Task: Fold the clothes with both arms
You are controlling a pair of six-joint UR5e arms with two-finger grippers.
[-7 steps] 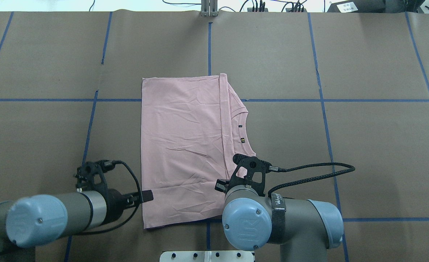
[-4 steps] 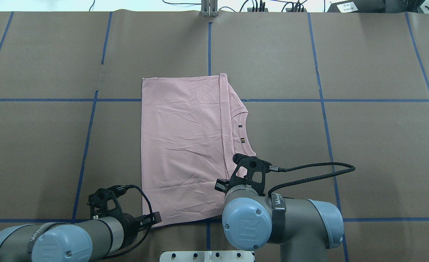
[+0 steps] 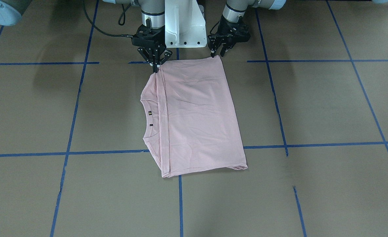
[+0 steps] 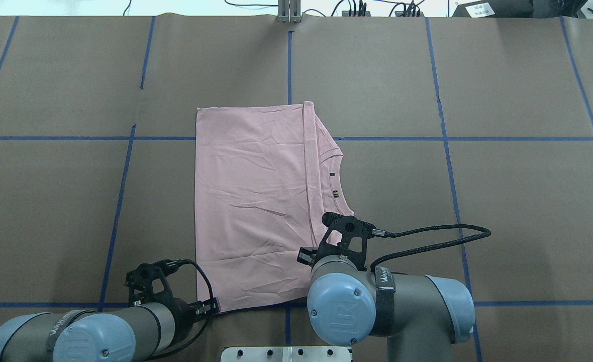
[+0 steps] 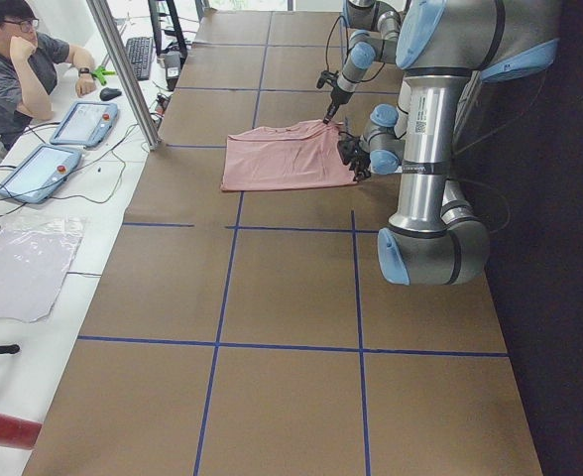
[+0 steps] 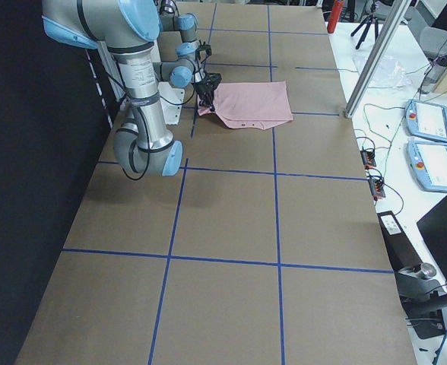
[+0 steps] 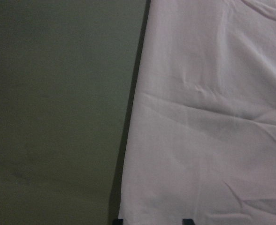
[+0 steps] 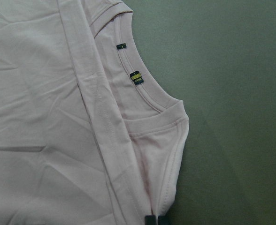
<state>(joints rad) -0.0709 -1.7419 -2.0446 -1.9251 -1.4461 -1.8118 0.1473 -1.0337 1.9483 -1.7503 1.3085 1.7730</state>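
The T-shirt (image 4: 256, 201) lies folded on the table (image 4: 477, 201), long axis running 6 to 12 o'clock in the overhead view, so it stretches straight away from both tools. The left gripper (image 3: 219, 52) stands half open, jaws astride the 7 o'clock corner, while the right gripper (image 3: 155, 65) is pinched narrow on the 5 o'clock corner beside the collar (image 4: 337, 181). Overhead, the right arm (image 4: 377, 306) hides that grasp; no print shows.

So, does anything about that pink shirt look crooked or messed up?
Nothing damaged or spilled. The folded T-shirt lies flat with light creases; only its collar pokes out past the folded edge, so it isn't a neat rectangle.
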